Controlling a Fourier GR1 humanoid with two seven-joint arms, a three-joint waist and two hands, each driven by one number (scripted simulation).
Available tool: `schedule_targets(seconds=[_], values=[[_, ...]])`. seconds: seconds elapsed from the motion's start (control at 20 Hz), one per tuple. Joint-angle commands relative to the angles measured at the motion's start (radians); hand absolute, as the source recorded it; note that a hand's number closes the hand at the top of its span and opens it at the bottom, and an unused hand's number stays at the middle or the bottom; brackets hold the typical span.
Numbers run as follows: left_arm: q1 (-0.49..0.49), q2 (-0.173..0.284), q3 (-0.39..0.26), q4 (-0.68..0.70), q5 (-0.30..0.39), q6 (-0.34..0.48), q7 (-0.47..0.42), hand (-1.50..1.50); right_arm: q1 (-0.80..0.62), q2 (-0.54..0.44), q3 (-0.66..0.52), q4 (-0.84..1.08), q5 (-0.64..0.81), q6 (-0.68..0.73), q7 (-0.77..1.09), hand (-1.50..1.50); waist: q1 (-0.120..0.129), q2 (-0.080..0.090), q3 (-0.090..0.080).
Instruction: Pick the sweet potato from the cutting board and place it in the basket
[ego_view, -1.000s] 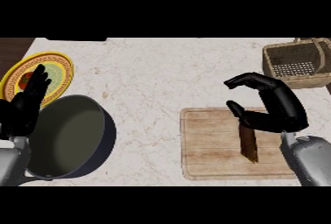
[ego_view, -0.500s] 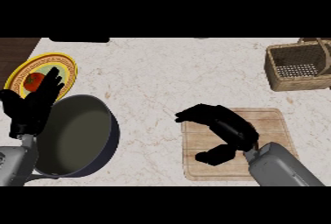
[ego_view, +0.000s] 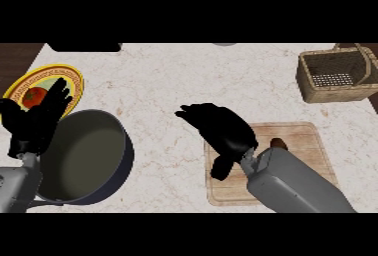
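1. Here, right robot hand (ego_view: 221, 131) over the far-left part of the cutting board (ego_view: 306, 145), palm down, fingers curled; whether clamped on anything cannot be told.
2. Only a small brown tip of the sweet potato (ego_view: 278, 143) visible, on the cutting board just beside the right wrist, the rest hidden under the forearm.
3. Basket (ego_view: 338, 75) well apart from the cutting board, toward the far right corner of the bench (ego_view: 184, 80).
4. Left robot hand (ego_view: 40, 120) far to the left of the cutting board, fingers apart and up, resting over the rim of a dark pan (ego_view: 85, 157) and the edge of a yellow plate (ego_view: 44, 85).
5. Red round item (ego_view: 33, 96) on that plate.
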Motion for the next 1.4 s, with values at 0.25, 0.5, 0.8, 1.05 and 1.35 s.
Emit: schedule_targets(seconds=[0.25,0.5,0.8,1.05,1.35], values=[[0.010,-0.048,-0.021,-0.001,-0.001,0.004,0.020,0.00,-0.340,0.039,-0.039,0.046,0.101,0.375,0.480,-1.50,-0.004,0.005,-0.005],[0.025,-0.028,0.010,-0.014,0.010,-0.006,0.028,0.00,-0.409,0.037,-0.188,0.106,-0.131,0.684,0.560,-1.50,-0.014,0.004,-0.005],[0.084,0.027,0.049,-0.049,0.032,-0.060,0.034,0.00,-0.408,-0.019,-0.336,0.027,-0.301,0.847,0.644,-1.50,-0.027,-0.002,-0.004],[0.015,-0.008,0.044,-0.010,0.021,-0.047,0.059,0.00,-0.325,-0.070,-0.432,-0.055,-0.405,0.840,0.667,-1.50,-0.031,0.004,-0.003],[0.067,-0.065,0.025,-0.019,-0.021,-0.025,0.003,0.00,-0.127,-0.149,-0.494,-0.324,-0.453,0.793,0.629,-1.50,-0.024,0.008,-0.003]])
